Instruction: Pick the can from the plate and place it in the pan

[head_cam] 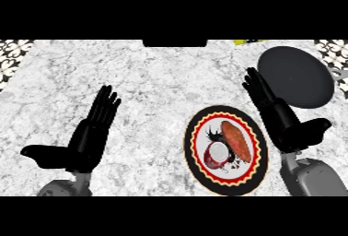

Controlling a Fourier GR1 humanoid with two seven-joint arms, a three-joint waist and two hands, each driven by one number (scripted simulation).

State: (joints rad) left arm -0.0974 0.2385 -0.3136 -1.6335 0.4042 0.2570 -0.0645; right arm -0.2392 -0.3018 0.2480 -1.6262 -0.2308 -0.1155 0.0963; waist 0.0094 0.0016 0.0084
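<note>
Standing upright on the plate (195,138), the can (234,139), red body with the pale round top facing up; not yet lifted, so nothing of the task showing as done. Standing just right of the plate, the right hand (282,120), fingers (258,90) straight and pointing away up the worktop (156,78), thumb spread out to the right, holding nothing; resting just left of those fingers and below their tips, the can, near but apart. Waiting just beyond and right of the fingertips, the dark round pan (296,77), nothing in it. Resting well to the left of the plate, the left hand (85,138), fingers straight, thumb out to the left, holding nothing. Remaining, by judgement: closing round the can, lifting it, carrying it the short way up and right, and setting it in the pan. Showing no readable writing or brand on the can; only a black splash pattern around it on the plate, inside a scalloped yellow and red border.
</note>
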